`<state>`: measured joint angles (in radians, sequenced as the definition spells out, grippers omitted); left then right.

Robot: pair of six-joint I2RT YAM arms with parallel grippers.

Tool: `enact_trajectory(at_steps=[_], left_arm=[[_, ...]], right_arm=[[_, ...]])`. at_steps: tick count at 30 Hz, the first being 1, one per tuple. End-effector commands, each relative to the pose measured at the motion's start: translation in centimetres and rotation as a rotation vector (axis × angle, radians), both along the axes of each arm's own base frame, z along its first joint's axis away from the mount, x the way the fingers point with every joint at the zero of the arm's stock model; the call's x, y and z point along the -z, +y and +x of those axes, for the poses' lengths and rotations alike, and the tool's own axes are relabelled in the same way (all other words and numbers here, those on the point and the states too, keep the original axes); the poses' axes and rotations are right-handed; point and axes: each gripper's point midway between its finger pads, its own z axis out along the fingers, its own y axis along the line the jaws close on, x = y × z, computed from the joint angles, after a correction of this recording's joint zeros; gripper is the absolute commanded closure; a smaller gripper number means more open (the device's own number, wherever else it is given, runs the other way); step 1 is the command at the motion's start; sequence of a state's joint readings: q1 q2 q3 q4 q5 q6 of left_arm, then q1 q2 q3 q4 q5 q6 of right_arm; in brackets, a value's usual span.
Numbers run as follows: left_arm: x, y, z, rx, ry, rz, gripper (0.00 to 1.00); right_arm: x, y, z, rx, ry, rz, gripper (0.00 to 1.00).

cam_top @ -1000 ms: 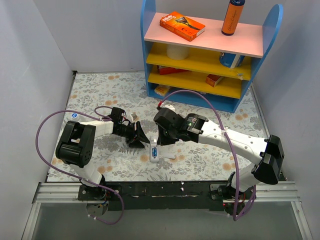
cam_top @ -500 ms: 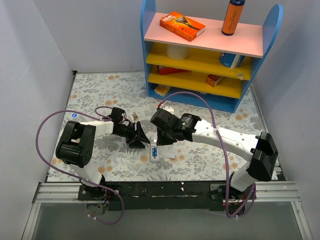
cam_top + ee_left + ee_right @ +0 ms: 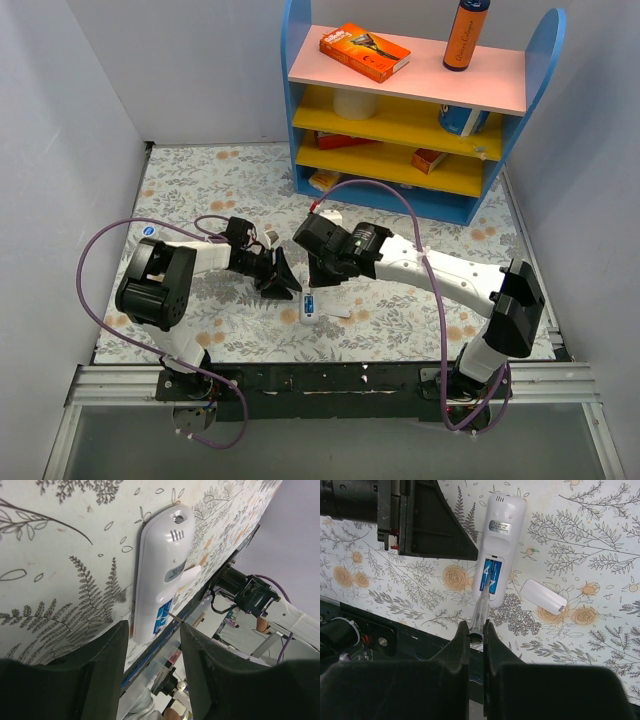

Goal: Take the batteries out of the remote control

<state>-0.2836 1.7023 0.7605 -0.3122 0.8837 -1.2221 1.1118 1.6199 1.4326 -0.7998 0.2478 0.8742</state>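
Note:
The white remote control [image 3: 499, 535] lies back-up on the floral mat, its battery slot uncovered. The blue batteries [image 3: 488, 578] sit side by side in the slot. My right gripper [image 3: 476, 628] is shut on a thin silvery metal rod [image 3: 481, 611] whose tip rests on the batteries. The white cover [image 3: 543, 596] lies loose just right of the remote. My left gripper [image 3: 152, 630] is open, with the remote [image 3: 162, 570] just beyond its fingertips; one black finger [image 3: 437, 532] lies along the remote's left side. In the top view both grippers meet over the remote [image 3: 310, 304].
A blue shelf unit [image 3: 300, 120] with pink and yellow boards stands at the back and holds boxes and a bottle. The black front rail [image 3: 330, 378] runs just below the remote. Grey walls close in left and right.
The right arm's wrist has shifted slightly left over the remote. The left gripper has edged a little right toward it. The remote and cover have not moved.

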Motion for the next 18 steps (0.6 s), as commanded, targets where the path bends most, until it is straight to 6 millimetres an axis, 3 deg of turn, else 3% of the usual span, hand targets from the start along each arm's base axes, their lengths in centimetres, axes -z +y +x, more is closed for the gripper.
enact_trajectory(at_steps=[1,14,18], left_arm=[[0.3,-0.1,-0.2,0.007,0.008,-0.001,0.57],[1.5,0.0,0.9,-0.024,0.030,0.054,0.57],[1.7,0.0,1.0,-0.027,0.036,0.061,0.59]], right_arm=[[1.4,-0.3,0.7,0.006,0.001,-0.074,0.99],[4.6,0.6,-0.3,-0.136,0.075,-0.130,0.99],[4.3,1.3,-0.8,-0.151,0.084,-0.069,0.99]])
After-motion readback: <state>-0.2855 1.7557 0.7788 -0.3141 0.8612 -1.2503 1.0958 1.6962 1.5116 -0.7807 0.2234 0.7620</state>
